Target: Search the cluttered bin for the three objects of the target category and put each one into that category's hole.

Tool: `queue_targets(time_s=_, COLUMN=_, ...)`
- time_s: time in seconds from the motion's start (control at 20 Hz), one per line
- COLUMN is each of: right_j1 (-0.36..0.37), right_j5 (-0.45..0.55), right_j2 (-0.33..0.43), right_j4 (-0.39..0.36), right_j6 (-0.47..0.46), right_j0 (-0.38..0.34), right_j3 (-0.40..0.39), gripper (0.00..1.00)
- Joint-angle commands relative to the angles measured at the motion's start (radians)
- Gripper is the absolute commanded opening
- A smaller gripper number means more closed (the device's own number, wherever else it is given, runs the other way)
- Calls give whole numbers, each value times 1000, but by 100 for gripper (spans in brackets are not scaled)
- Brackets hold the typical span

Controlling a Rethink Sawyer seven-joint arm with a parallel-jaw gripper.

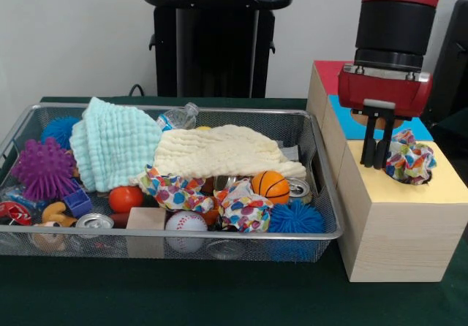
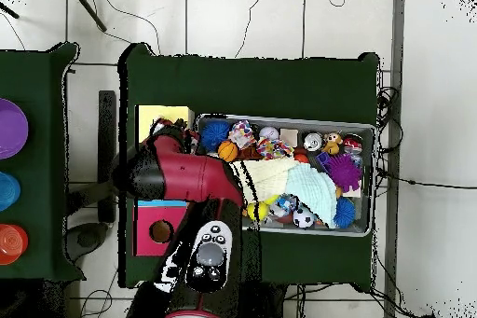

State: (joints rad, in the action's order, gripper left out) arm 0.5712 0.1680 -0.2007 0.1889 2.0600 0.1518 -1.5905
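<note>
Our black two-fingered gripper (image 1: pixel 378 154) hangs over the yellow-painted top of the pale wooden box (image 1: pixel 447 187), its fingers close together and seemingly empty — the dotted white fabric piece (image 1: pixel 409 158) lies just beside them, toward the box's right side, bunched in the round hole and not yet pushed through. Two more dotted fabric pieces (image 1: pixel 175 191) wait in the silver wire-mesh basket (image 1: pixel 333 202) — well apart from the fingers, past the box's other side.

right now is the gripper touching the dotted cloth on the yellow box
Cannot tell. In the front view the gripper meets the dotted cloth edge to edge, contact unclear; the overhead view hides both.
</note>
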Motion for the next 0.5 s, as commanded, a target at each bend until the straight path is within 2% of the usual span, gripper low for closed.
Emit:
queue_targets(time_s=0.05, right_j1=17, right_j5=120, right_j2=181, right_j4=-117, right_j6=-83, right_j0=-84, right_j3=-23, gripper=0)
queue_targets(time_s=0.15, right_j1=25, right_j5=143, right_j2=201, right_j4=-127, right_j6=-80, right_j0=-95, right_j3=-23, gripper=0)
queue_targets(time_s=0.25, right_j1=34, right_j5=147, right_j2=210, right_j4=-119, right_j6=-39, right_j0=-94, right_j3=-32, gripper=0)
queue_targets(time_s=0.35, right_j1=52, right_j5=198, right_j2=248, right_j4=-65, right_j6=22, right_j0=-107, right_j3=-51, gripper=0)
queue_targets(time_s=0.5, right_j1=69, right_j5=255, right_j2=316, right_j4=-16, right_j6=46, right_j0=-149, right_j3=-78, gripper=0)
